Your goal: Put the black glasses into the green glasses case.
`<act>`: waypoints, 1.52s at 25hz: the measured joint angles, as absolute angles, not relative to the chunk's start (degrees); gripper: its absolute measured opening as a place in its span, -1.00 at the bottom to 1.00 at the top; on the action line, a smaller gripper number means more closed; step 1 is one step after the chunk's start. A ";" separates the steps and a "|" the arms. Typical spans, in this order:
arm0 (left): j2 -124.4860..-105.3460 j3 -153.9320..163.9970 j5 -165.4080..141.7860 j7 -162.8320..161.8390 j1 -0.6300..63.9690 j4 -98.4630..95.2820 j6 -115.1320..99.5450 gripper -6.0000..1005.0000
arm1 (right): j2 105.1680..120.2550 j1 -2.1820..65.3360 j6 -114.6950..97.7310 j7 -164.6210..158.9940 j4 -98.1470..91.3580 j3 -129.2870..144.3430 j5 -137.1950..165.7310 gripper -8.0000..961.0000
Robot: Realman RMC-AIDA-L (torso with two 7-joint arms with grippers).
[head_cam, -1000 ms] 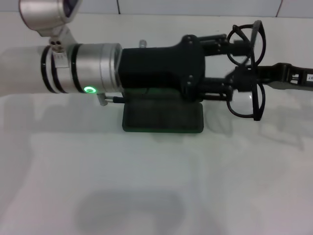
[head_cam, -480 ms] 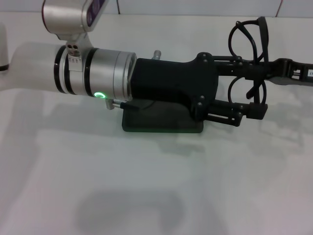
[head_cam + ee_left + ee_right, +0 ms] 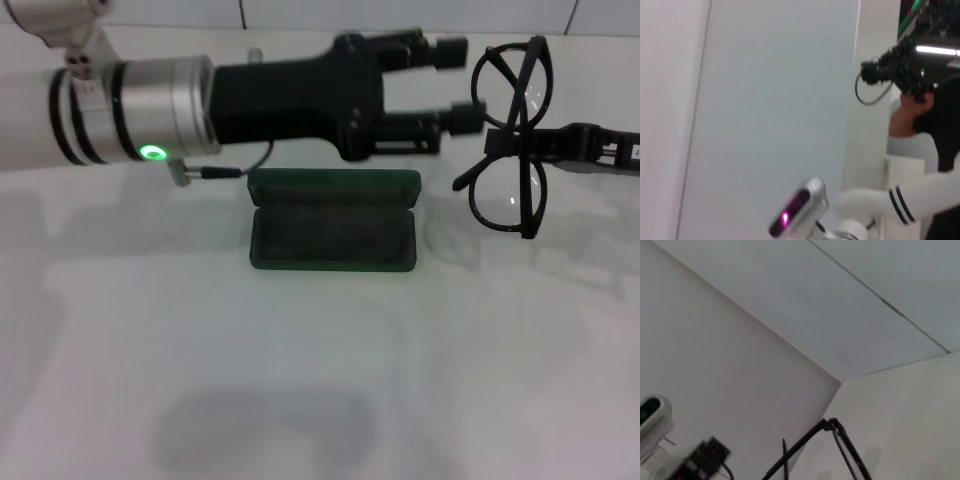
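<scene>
Here the left gripper (image 3: 455, 82) hangs above the white table (image 3: 300, 380), its two fingers spread wide with nothing between them. Just beyond its fingertips, toward the robot's right, the black glasses (image 3: 512, 135) are held upright in the air, pinched at the bridge by the right gripper (image 3: 520, 148), which reaches in from the right edge. Below and behind the left gripper's fingers, the green glasses case (image 3: 333, 232) lies open on the table.
</scene>
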State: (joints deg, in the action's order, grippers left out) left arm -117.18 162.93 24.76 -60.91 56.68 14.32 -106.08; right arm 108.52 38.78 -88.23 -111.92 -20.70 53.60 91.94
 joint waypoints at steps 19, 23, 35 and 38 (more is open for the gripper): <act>-118.90 162.94 19.26 -81.64 63.19 15.00 -100.80 0.51 | 109.92 39.26 -87.22 -110.03 -22.66 56.47 91.94 -0.76; -119.30 162.95 18.58 -81.43 62.86 14.61 -100.56 0.51 | 110.13 38.54 -87.53 -109.95 -24.22 56.28 91.57 -0.75; -119.56 162.95 18.33 -79.71 61.35 13.17 -100.35 0.51 | 110.42 38.51 -87.56 -109.56 -24.44 55.81 91.50 -0.73; -119.69 162.95 17.86 -79.65 61.37 12.96 -100.01 0.51 | 110.53 38.63 -87.55 -109.45 -24.44 55.85 91.51 -0.72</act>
State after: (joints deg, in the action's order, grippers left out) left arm -119.69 162.95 17.86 -79.64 61.37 12.96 -100.01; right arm 110.53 38.63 -87.55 -109.46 -24.44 55.85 91.51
